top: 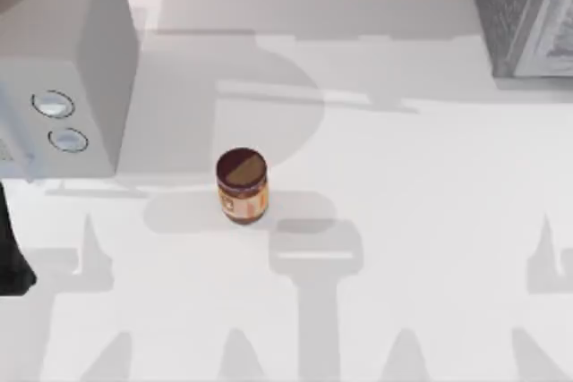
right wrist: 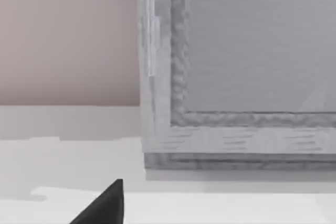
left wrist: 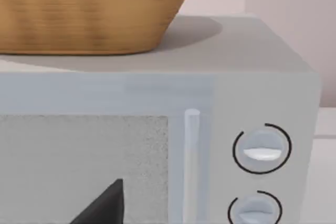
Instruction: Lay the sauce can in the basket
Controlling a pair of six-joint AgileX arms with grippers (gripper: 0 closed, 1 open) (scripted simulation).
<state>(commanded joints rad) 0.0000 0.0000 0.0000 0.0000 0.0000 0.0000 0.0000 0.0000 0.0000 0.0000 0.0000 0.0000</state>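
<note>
The sauce can stands upright on the white table, left of the middle, with a two-tone brown lid and a dark red and orange label. The woven tan basket sits on top of the microwave. In the left wrist view a dark part of my left gripper faces the microwave's front. A dark piece of my left arm sits at the table's left edge, well to the left of the can. A dark part of my right gripper hangs above the table before a grey cabinet.
The pale grey microwave with two round knobs fills the table's back left, just behind and left of the can. A grey speckled cabinet stands at the back right. White tabletop spreads right of and in front of the can.
</note>
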